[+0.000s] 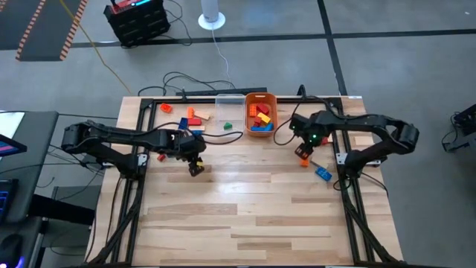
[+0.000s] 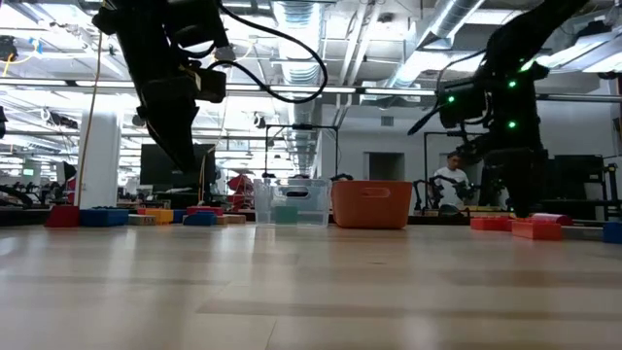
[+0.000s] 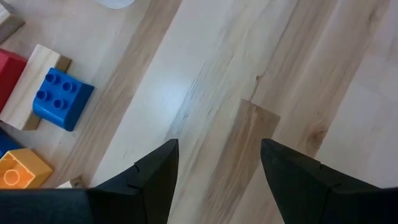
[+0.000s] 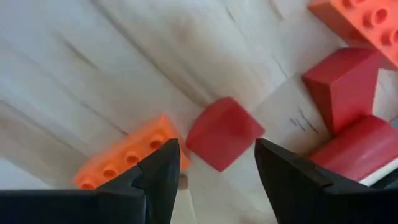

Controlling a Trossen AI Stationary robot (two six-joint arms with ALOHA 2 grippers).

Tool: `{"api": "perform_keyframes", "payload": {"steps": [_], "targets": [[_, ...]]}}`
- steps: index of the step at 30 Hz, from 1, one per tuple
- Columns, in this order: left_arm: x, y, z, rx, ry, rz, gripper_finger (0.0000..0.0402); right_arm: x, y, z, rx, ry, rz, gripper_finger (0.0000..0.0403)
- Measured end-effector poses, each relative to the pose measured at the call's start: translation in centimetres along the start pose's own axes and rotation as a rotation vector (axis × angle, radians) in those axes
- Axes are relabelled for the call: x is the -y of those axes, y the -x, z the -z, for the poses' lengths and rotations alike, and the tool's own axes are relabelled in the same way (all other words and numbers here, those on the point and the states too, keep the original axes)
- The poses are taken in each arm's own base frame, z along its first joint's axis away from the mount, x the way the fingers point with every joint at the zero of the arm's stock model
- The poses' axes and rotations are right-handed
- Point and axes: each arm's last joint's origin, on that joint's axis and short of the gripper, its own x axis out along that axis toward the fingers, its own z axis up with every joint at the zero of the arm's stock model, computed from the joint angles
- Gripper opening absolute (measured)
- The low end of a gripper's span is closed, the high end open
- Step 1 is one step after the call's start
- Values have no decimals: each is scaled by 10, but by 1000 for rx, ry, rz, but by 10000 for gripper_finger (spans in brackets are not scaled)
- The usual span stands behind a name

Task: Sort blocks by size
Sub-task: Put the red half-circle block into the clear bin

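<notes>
Blocks (image 1: 192,116): loose cluster beside clear tub; several piled in orange tub; red cube (image 4: 222,132) touching orange studded brick (image 4: 124,158) on table; blue studded brick (image 1: 323,173) nearby.

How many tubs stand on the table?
2: a clear tub and an orange tub, side by side at the table's far edge; the orange one holds blocks.

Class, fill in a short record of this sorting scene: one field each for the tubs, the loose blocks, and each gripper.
orange tub: at the table's far edge, holds red, yellow, blue and orange blocks
clear tub: beside it, a green block inside
loose blocks: one group far left, another near the right arm
left gripper: open, empty, above bare wood
right gripper: open, over a small red block, an orange studded brick beside it
</notes>
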Motion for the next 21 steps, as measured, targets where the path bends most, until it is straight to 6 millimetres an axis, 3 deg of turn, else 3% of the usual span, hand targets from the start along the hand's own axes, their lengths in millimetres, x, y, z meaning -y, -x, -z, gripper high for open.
{"api": "perform_keyframes", "payload": {"steps": [6,14,21], "targets": [[4,1,1,-1,-44,8,222,5,21,9,183,-111,-50,242],[7,1,2,0,-129,13,222,8,11,31,188,-306,-71,242],[7,1,2,4,-191,15,222,0,6,28,190,-373,-77,242]]}}
